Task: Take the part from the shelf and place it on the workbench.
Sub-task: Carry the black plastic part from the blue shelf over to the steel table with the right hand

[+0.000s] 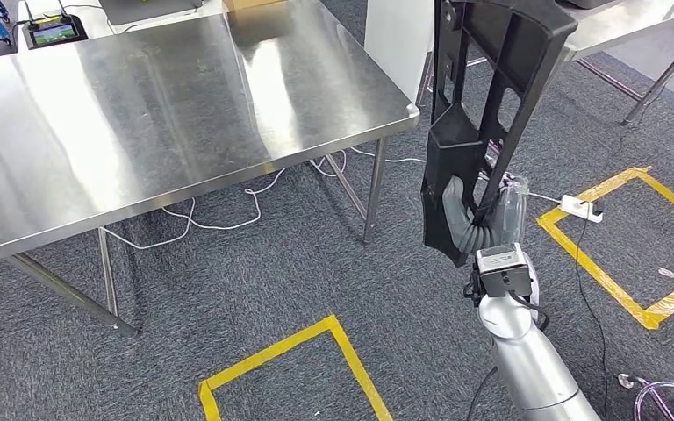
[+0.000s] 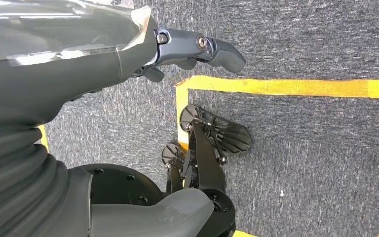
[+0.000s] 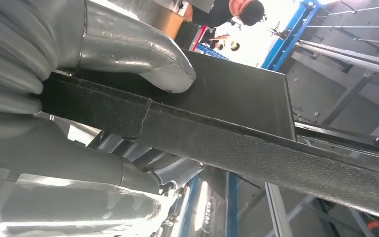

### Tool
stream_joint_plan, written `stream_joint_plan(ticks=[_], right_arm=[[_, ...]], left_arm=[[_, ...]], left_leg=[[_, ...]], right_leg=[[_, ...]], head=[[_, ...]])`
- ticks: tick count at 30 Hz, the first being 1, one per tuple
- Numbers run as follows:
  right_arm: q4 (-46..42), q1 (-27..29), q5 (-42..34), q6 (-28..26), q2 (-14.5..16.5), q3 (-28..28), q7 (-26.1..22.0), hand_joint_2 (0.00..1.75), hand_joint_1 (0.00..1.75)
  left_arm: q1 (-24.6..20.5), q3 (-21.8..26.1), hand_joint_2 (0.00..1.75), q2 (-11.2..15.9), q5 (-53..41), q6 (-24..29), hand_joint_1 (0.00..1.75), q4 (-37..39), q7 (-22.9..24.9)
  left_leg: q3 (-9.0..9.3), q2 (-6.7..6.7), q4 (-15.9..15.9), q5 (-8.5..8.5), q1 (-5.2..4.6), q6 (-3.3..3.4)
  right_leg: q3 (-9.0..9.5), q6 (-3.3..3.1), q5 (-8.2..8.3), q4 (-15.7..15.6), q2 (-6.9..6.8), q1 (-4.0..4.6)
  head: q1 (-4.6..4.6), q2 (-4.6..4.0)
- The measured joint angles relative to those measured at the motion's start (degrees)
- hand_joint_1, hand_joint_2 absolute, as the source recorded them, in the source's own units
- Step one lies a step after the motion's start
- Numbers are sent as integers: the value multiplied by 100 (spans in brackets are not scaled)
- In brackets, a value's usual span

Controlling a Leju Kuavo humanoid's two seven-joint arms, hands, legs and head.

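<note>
One right hand [image 1: 472, 224] grips the black part [image 1: 483, 105] upright beside the workbench [image 1: 140, 114]; left hand [image 2: 128, 54] empty, fingers apart

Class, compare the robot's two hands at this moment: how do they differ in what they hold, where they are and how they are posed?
The right robot hand grips the black part; the left robot hand holds nothing, its fingers stretched out. The right robot hand is raised beside the steel workbench, carrying the part upright; the left robot hand hangs low over the grey carpet and yellow tape. Both share grey ribbed covers.
</note>
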Motion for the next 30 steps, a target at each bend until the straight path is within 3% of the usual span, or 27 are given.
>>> stream_joint_plan(ticks=[2,3,6,8,9,11,12,13,15,17,18,20,22,24,25,28,29,30], right_arm=[[3,5,-5,0,-22,4,-3,175,175],[4,3,-9,0,-38,4,-5,175,175],[9,12,-27,0,-81,5,-8,175,175],[14,39,-45,1,-96,5,-13,175,175],[15,48,-54,2,-100,5,-17,175,175],[17,55,-64,7,-107,4,-28,175,175],[22,54,-68,12,-109,4,-32,175,175],[26,57,-70,17,-114,4,-36,175,175],[34,78,-77,29,-124,2,-43,175,175],[31,97,-86,39,-134,-2,-50,175,175],[26,96,-91,45,-139,-4,-51,175,175],[16,93,-96,55,-148,-5,-56,175,175],[14,110,-99,63,-151,-4,-57,175,175],[14,122,-106,70,-157,-3,-57,175,175],[14,124,-112,74,-162,-3,-57,175,175],[21,145,-135,90,-167,2,-56,175,175],[17,154,-141,96,-167,4,-56,175,175],[8,152,-144,99,-169,4,-56,175,175]], left_arm=[[-1,2,175,-2,0,-8,0,0,-3],[-4,2,175,-4,0,-12,0,0,-3],[-10,2,175,-8,0,-17,0,0,-3],[3,4,175,-14,1,-15,0,0,10],[9,6,175,-19,3,-13,0,1,21],[14,18,175,-25,7,-3,0,1,43],[13,28,175,-23,9,7,0,2,49],[11,39,175,-20,9,18,0,2,52],[13,61,175,-14,10,32,0,2,57],[15,76,175,-11,13,34,0,1,67],[12,84,175,-11,15,35,0,1,74],[10,91,175,-12,17,36,0,2,82],[21,96,175,-14,17,37,0,3,88],[47,104,175,-15,17,38,0,4,92],[61,108,175,-16,17,38,0,7,94],[110,126,175,31,17,41,0,13,101],[121,132,175,44,17,44,0,16,103],[121,136,175,52,17,45,0,19,103]], left_leg=[[92,-31,-95,39,36,61],[141,-47,-127,57,54,85],[171,-115,-155,44,86,112],[183,-163,-151,4,107,86],[204,-185,-144,-18,126,56],[254,-223,-99,-80,176,-46],[269,-238,-58,-120,189,-106],[266,-246,-27,-166,190,-167],[270,-249,15,-218,186,-256],[247,-206,136,-211,212,-308],[147,-162,329,-206,221,-326],[-286,-75,989,-297,226,-361],[-802,-53,1563,-565,218,-363],[-1062,-53,1535,-667,179,-281],[-1071,-56,1278,-542,138,-189],[-879,-160,324,458,-89,215],[-794,-196,162,661,-148,292],[-689,-231,93,684,-183,324]], right_leg=[[-2,34,-37,112,61,8],[-64,15,-143,251,119,2],[-576,-72,-617,1244,256,-28],[-799,3,-679,1587,271,-58],[-742,79,-569,1418,272,-82],[-412,243,-215,669,280,-145],[-283,257,-136,340,284,-151],[-190,222,-92,139,285,-146],[-154,37,-133,76,287,-115],[-67,-81,-118,82,294,-120],[-6,-126,-143,77,294,-115],[104,-201,-227,66,286,-84],[216,-243,-342,64,285,-37],[381,-265,-482,59,291,24],[479,-276,-557,49,294,63],[748,-289,-792,-57,328,112],[880,-278,-843,-117,346,111],[999,-228,-841,-151,360,128]], head=[[3,-1],[4,-1],[10,-1],[12,-1],[13,-1],[15,-1],[21,-2],[22,-1],[17,-2],[6,-2],[2,-1],[-2,-2],[-4,-2],[-4,-1],[-4,-2],[36,-1],[44,0],[51,0]])
